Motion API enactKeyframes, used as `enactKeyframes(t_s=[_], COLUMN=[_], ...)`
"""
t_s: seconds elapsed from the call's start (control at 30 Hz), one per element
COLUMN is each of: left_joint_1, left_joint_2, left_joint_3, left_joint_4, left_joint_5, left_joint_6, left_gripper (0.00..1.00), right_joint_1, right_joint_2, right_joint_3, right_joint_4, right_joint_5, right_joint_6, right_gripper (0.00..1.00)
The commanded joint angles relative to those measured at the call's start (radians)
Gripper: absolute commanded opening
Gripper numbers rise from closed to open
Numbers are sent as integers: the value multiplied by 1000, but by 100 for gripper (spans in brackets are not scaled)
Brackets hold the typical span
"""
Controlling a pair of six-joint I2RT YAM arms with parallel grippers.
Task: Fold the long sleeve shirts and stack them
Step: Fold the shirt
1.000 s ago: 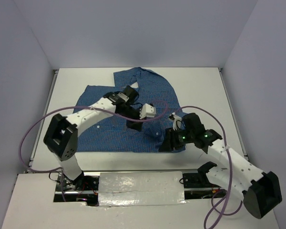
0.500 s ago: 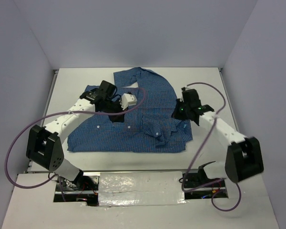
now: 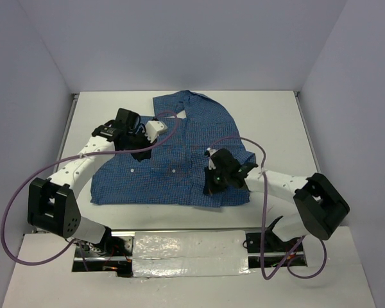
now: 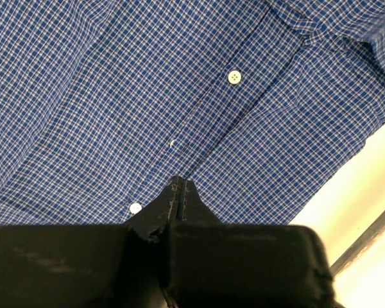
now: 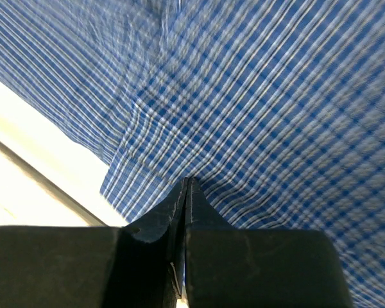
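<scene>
The blue checked long sleeve shirt [image 3: 179, 138] lies spread out on the white table [image 3: 276, 122], collar toward the right, with white buttons along its front. My left gripper [image 3: 142, 153] is shut, with its tips well above the shirt's left half. In the left wrist view the shut left gripper [image 4: 180, 182] hangs over the button strip of the shirt [image 4: 147, 96]. My right gripper [image 3: 208, 188] is shut on top of the shirt toward its right side. In the right wrist view the right gripper [image 5: 187, 181] rests on the checked cloth [image 5: 276, 96], close to a hem. No cloth shows between either pair of jaws.
Purple cables [image 3: 25, 186] loop from both arms over the table sides. Grey walls enclose the table on three sides. A taped strip [image 3: 186, 247] runs along the near edge between the arm bases. Bare white table [image 5: 38, 128] shows beside the hem.
The right gripper has closed and come down over the shirt's right part. The left gripper, shut throughout, has moved left and back above the shirt.
</scene>
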Motion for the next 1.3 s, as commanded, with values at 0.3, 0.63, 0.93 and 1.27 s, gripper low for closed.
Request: enactKeyframes(t_s=[0.3,0.63,0.93,1.27], left_joint_1=[26,273,451,562], left_joint_2=[-25,-46,16,84], left_joint_3=[29,-60,-140,-219], left_joint_4=[-47,-89,-44,26], left_joint_5=[-34,-59,-106,-217], left_joint_6=[17,-12,-23,-18], left_gripper=[14,31,38,37], right_joint_1=[66,-126,-133,-204], right_joint_2=[-90,-308,-214,-126], right_joint_3=[168,-87,-157,-156], right_joint_4=[-142,-216,-96,-68], right_joint_5=[131,-79,-159,-173], right_joint_6=[-17,269,305,256], right_gripper=[19,55,55,0])
